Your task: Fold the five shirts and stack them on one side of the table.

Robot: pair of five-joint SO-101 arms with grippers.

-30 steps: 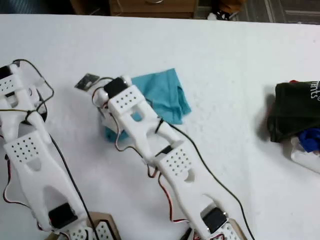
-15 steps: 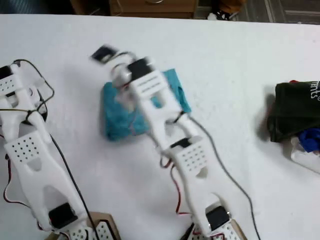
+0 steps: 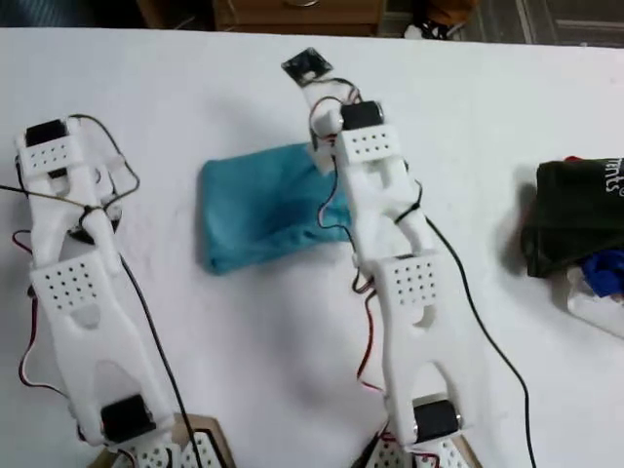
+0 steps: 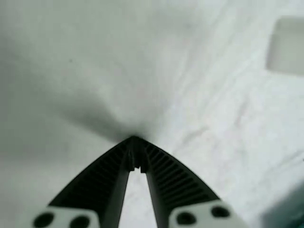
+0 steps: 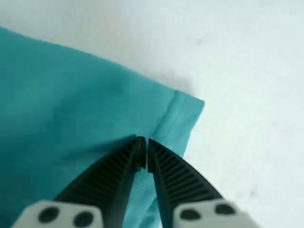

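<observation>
One teal shirt (image 3: 258,210) lies folded into a compact oblong on the white table (image 3: 468,97), its long axis running from the left arm's side toward the right arm's side. The right gripper (image 5: 142,153) hangs just over that shirt's hemmed corner at the end that faces the pile. Its fingers are drawn to a narrow slit with no cloth visibly caught between them. The pile, a dark folded shirt (image 3: 575,219) with blue and white cloth tucked beneath it, sits well apart from the teal shirt, beyond the end that the right arm covers. By that layout the right arm is plainly the nearer one for carrying the teal shirt across, and the carry would run roughly along the shirt's own long axis. The left gripper (image 4: 135,147), its tips pressed together on nothing, points down at bare tablecloth beyond the teal shirt's opposite end, near it but not touching. A second ago the teal shirt was looser and partly buried under the right arm, which was working at the shirt's other end. Since then that arm has swung across to the pile-facing end, and the left arm's wrist has shifted slightly.
</observation>
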